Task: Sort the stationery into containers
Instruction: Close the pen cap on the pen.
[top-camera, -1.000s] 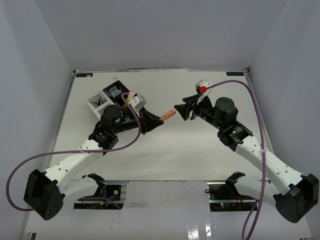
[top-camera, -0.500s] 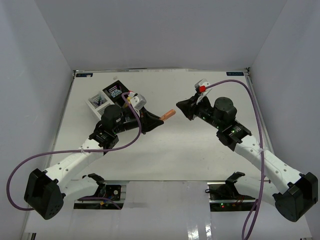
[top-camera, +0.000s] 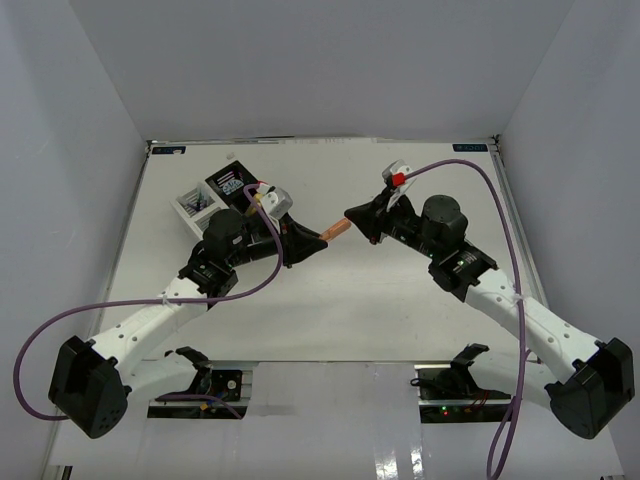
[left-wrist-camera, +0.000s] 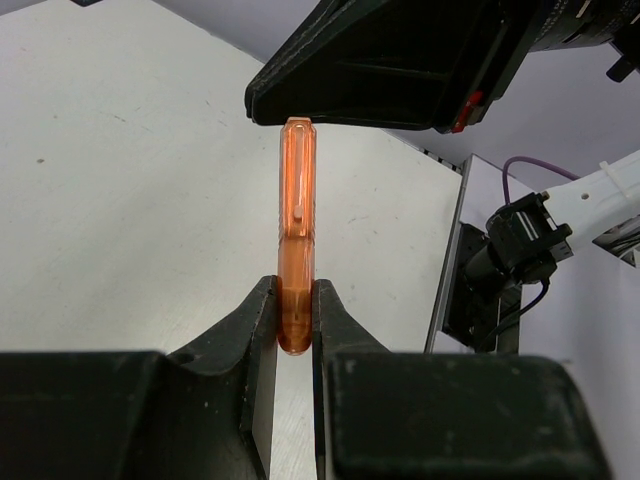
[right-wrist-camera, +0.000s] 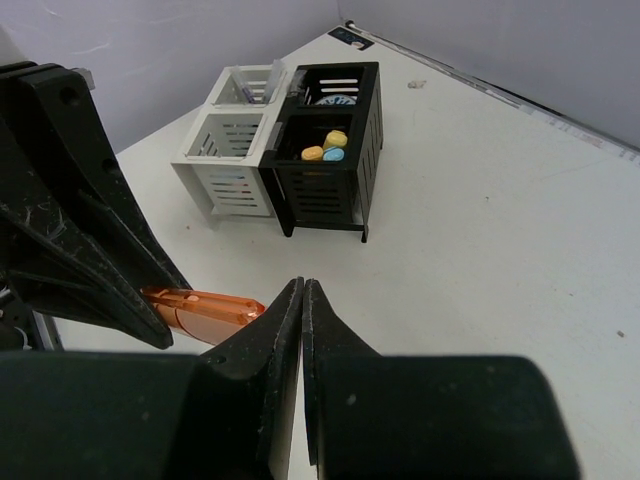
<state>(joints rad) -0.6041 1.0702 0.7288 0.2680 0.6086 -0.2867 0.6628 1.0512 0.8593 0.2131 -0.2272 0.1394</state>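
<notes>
My left gripper (top-camera: 321, 242) (left-wrist-camera: 295, 300) is shut on the butt end of an orange highlighter (top-camera: 338, 229) (left-wrist-camera: 297, 215) (right-wrist-camera: 198, 306), which it holds above the table pointing toward the right arm. My right gripper (top-camera: 349, 215) (right-wrist-camera: 303, 288) is shut with nothing between its jaws. The highlighter's free tip rests against the outer side of its left finger. The containers (top-camera: 214, 193) stand at the back left as a joined cluster of black (right-wrist-camera: 327, 160) and white (right-wrist-camera: 228, 152) compartments. Yellow and blue highlighter caps (right-wrist-camera: 326, 148) show in the near black one.
Bare white table surrounds the cluster. White walls close in the left, right and back sides. Purple cables loop off both arms. The right arm's base and mount (left-wrist-camera: 500, 260) show at the table's edge in the left wrist view.
The right gripper has closed from part open and moved left until it meets the highlighter's tip. The left gripper still holds the highlighter in nearly the same place.
</notes>
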